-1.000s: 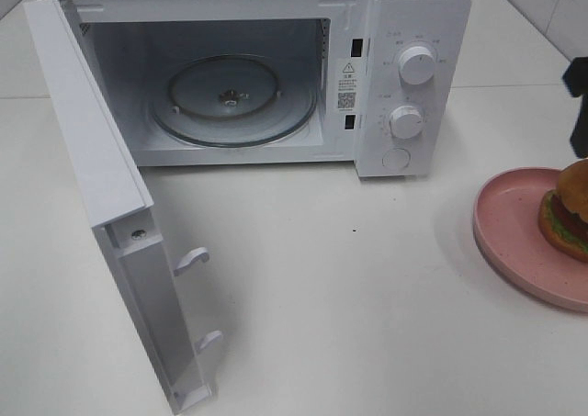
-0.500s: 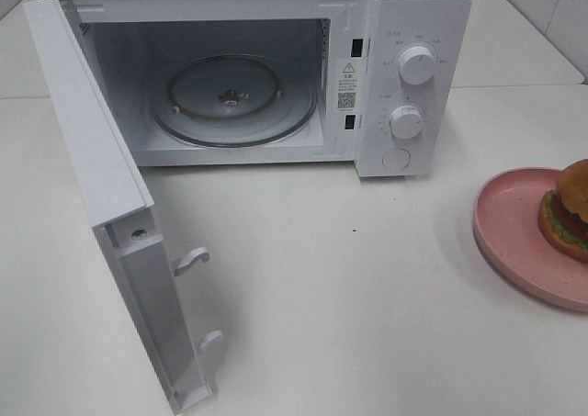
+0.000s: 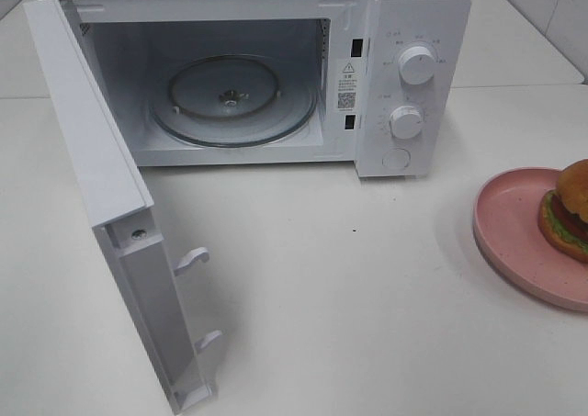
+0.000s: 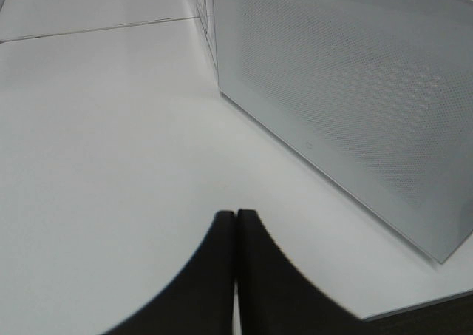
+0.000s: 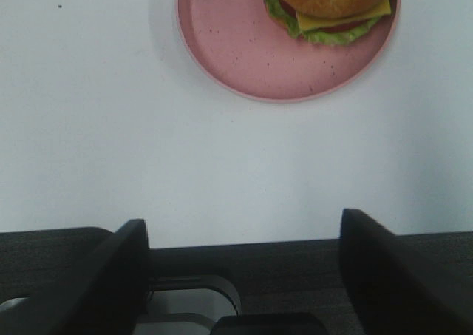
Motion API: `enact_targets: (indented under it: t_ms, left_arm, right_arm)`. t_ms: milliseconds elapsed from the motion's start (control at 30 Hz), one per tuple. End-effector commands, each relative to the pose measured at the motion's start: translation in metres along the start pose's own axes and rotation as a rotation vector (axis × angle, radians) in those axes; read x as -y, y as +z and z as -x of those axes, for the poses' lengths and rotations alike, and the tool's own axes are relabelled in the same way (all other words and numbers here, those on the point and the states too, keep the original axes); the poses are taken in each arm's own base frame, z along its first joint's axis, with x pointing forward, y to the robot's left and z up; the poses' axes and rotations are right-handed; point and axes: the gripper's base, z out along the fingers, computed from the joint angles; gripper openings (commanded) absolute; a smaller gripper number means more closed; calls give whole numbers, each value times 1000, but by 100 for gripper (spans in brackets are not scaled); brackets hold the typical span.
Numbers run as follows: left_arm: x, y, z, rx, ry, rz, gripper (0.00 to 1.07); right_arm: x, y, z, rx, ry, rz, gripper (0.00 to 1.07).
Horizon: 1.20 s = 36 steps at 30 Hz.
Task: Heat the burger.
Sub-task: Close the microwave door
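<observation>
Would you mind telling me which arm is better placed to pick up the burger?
The right. Its open gripper faces the burger on the pink plate, while the left gripper, shut, sits beside the open microwave door.

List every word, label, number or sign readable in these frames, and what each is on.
Nothing can be quoted.
Warning sticker on the microwave front frame: a triangle sign; its print is too small.
QR code below it: not readable as text.
Markings around the upper knob and lower knob: too small.
Wrist views: no text.
</observation>
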Motion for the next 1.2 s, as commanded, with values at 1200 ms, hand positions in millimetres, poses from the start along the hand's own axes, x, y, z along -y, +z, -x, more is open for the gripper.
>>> enact_targets:
  t_ms: [1200]
  left_arm:
    - [-1,-2,3,40,74,18,0]
  right_arm:
    - [4,-21,-96,621,-79,-3,67]
